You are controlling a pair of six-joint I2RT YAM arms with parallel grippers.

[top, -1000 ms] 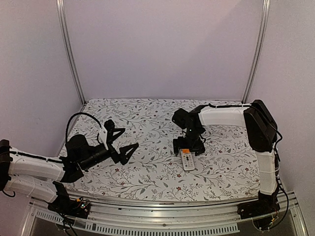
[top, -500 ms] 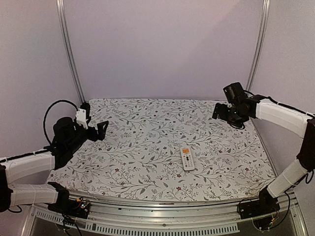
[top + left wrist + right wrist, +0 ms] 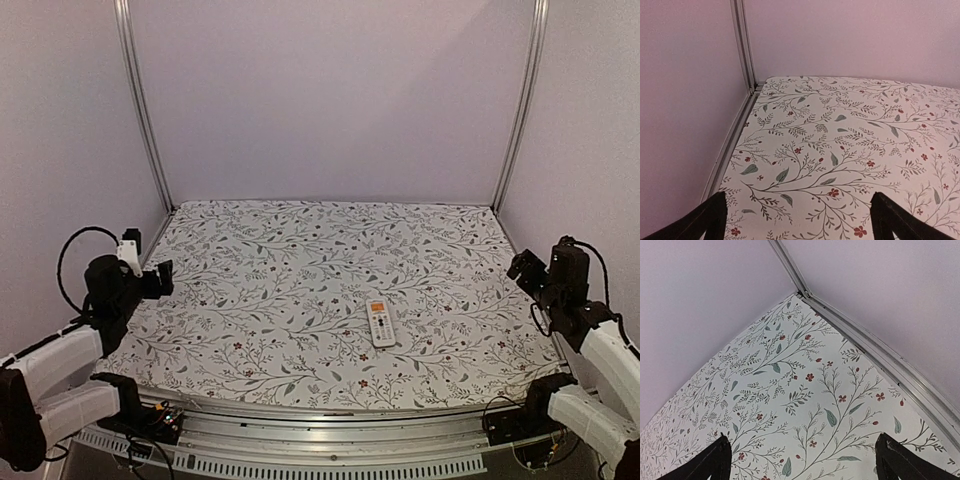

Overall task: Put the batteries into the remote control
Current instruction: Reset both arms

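Top external view: the white remote control (image 3: pixel 380 323) lies face up on the floral-covered desk (image 3: pixel 300 250), a little right of centre towards the near edge and well apart from both arms. The left fingers (image 3: pixel 705 222) and right fingers (image 3: pixel 710 462) are spread wide and hold nothing, each parked at its own side edge, probably to keep off the remote. No batteries show, and with the remote's back facing down I cannot tell whether they are inside.

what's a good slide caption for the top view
Remote control lies face up on the floral table, left gripper and right gripper open at opposite edges.
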